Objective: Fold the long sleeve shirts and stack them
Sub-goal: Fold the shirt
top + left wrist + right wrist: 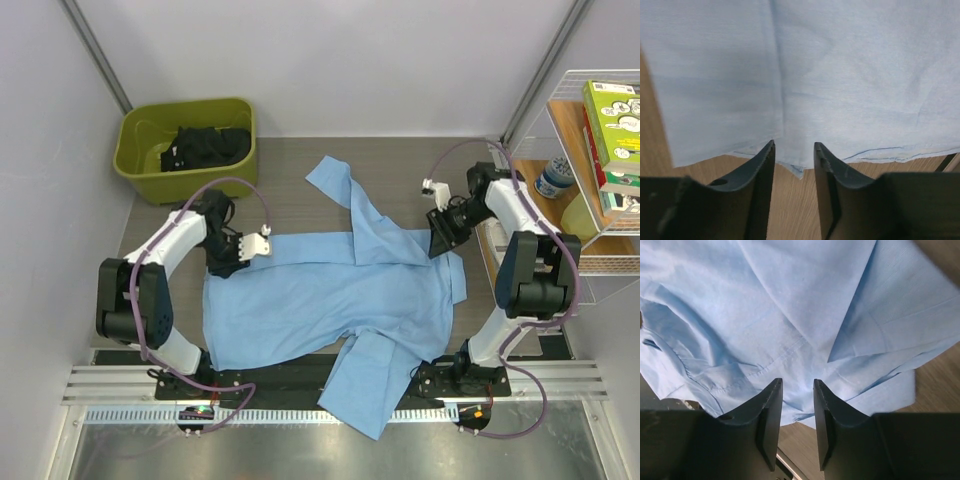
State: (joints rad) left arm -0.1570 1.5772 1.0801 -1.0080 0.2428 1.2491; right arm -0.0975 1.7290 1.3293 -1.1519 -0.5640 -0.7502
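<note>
I see the table [400,160] with the light blue shirt [330,290] spread flat across its middle, one sleeve reaching toward the far side. The green bin [185,105] at the far left corner holds dark cloth [208,145]. My left gripper [794,145] sits at the shirt's left hem, jaws slightly parted and clamping nothing. The right gripper [797,382] is parted likewise at the shirt's right edge.
</note>
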